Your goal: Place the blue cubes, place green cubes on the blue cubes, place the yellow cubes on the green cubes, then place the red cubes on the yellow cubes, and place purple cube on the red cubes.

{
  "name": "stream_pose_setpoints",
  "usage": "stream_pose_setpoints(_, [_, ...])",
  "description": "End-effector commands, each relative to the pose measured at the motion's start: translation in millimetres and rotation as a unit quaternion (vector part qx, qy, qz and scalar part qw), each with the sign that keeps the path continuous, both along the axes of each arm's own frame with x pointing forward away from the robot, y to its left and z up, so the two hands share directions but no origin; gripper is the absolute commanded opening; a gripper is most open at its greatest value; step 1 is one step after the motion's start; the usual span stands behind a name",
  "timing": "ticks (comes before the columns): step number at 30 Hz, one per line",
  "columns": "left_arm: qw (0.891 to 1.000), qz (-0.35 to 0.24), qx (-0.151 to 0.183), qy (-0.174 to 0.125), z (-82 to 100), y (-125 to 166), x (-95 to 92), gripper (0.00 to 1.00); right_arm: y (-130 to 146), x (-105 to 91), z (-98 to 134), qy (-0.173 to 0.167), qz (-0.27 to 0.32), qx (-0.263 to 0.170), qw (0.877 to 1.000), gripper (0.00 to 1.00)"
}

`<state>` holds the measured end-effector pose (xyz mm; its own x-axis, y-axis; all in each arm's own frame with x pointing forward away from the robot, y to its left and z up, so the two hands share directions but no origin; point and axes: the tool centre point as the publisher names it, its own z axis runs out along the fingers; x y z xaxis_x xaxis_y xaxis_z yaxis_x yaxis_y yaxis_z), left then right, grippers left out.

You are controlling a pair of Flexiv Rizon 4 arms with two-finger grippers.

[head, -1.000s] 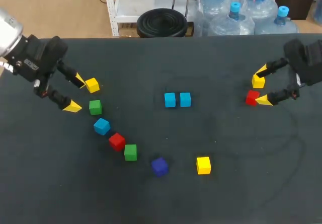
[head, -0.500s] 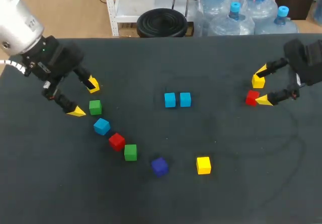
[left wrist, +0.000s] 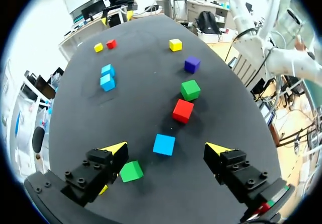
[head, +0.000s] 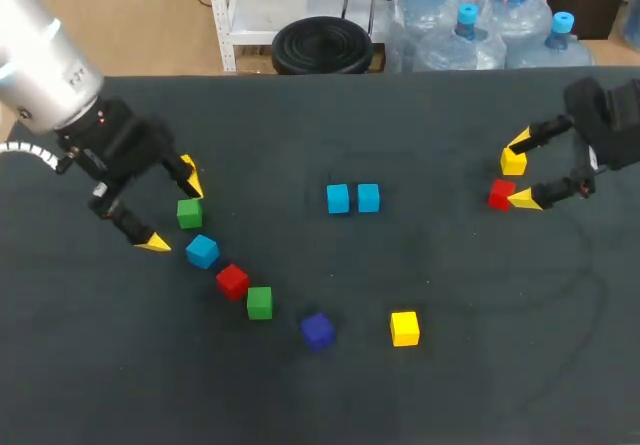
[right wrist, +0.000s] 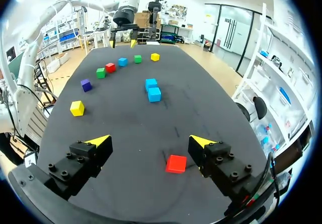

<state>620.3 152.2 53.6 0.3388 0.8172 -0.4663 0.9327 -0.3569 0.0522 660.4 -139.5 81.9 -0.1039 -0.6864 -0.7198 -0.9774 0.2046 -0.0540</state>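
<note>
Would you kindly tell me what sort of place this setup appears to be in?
Probably a robotics lab test bench. A dark table holds small coloured cubes laid out for stacking, and two robot arms reach over it, the left gripper and right gripper both open.

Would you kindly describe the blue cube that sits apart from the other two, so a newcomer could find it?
Start at the left gripper, where a slanting line of cubes runs toward the purple cube. The blue cube lies in that line, between the green cube nearest the gripper and a red cube. Unlike the blue pair at mid-table, it has no blue neighbour.
</note>
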Motion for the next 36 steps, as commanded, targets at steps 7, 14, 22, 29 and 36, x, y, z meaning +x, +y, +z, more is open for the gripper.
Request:
stream_pose_setpoints(7, [1.0, -0.015, -0.004, -0.006, -27.5, -4.2, 3.1, 1.0, 0.0, -0.2, 0.2, 0.0, 0.0, 0.0, 1.0, 1.0])
stream_pose_setpoints(14, [1.0, -0.017, -0.006, -0.005, -41.0, -6.0, 7.5, 1.0, 0.0, -0.2, 0.2, 0.0, 0.0, 0.0, 1.0, 1.0])
stream_pose_setpoints(22, [1.0, -0.017, -0.011, -0.001, -49.0, -10.4, 9.9, 1.0, 0.0, -0.2, 0.2, 0.0, 0.0, 0.0, 1.0, 1.0])
stream_pose_setpoints(29, [1.0, -0.02, -0.012, 0.002, -53.5, -14.2, 8.8, 1.0, 0.0, -0.2, 0.2, 0.0, 0.0, 0.0, 1.0, 1.0])
stream_pose_setpoints(36, [1.0, -0.02, -0.011, 0.006, -55.1, -14.9, 8.4, 0.54, 0.0, -0.2, 0.2, 0.0, 0.0, 0.0, 1.0, 1.0])
